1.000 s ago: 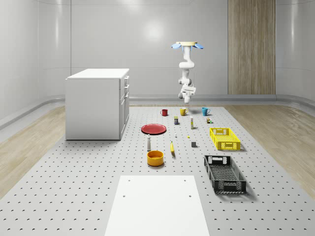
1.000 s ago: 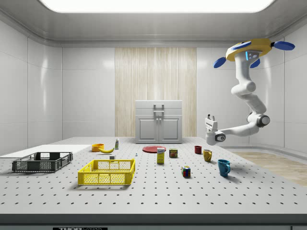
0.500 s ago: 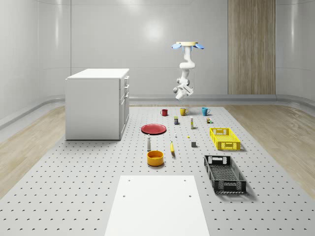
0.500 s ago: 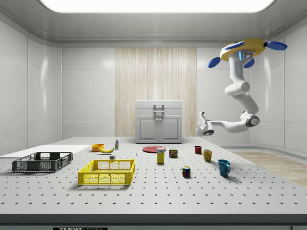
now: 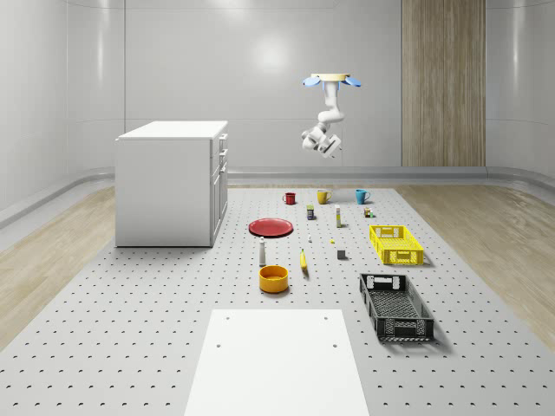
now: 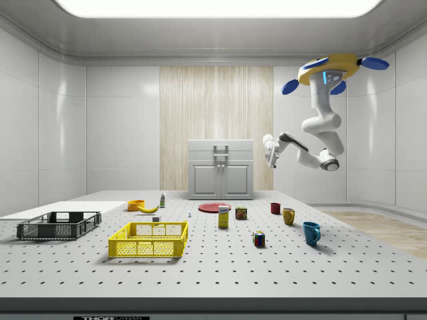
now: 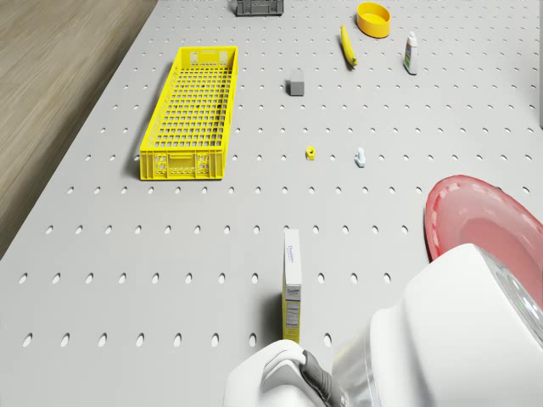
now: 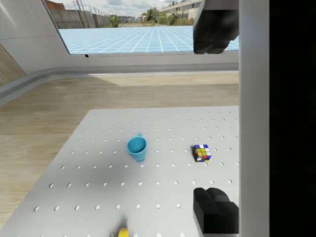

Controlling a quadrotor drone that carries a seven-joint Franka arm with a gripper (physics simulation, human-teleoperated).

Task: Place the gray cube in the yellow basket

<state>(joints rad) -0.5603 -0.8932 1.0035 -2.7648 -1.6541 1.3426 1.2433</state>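
The gray cube (image 5: pixel 342 254) (image 7: pixel 296 81) sits on the pegboard table beside the long side of the yellow basket (image 5: pixel 395 243) (image 6: pixel 149 239) (image 7: pixel 191 110), a short gap away. The drone (image 5: pixel 331 81) (image 6: pixel 327 70) hovers high over the far end of the table, above the row of mugs. Its arm is folded up, holding the gripper (image 5: pixel 326 147) (image 6: pixel 269 153) (image 8: pixel 215 118) well above the table and far from the cube. In the wrist view the two dark fingertips (image 8: pixel 213 28) stand wide apart, open, with nothing between them.
A white cabinet (image 5: pixel 169 182) stands at the whole-scene view's left. On the table are a red plate (image 5: pixel 271 227), a black crate (image 5: pixel 395 305), an upright box (image 7: pixel 292 284), a banana (image 7: pixel 346 47), an orange bowl (image 7: pixel 373 17), a blue mug (image 8: pixel 137 148) and a Rubik's cube (image 8: pixel 202 152).
The arm has folded upward, lifting the gripper from just above the mugs to well above the table. The drone has drifted slightly toward the side view's left. The table objects have not moved.
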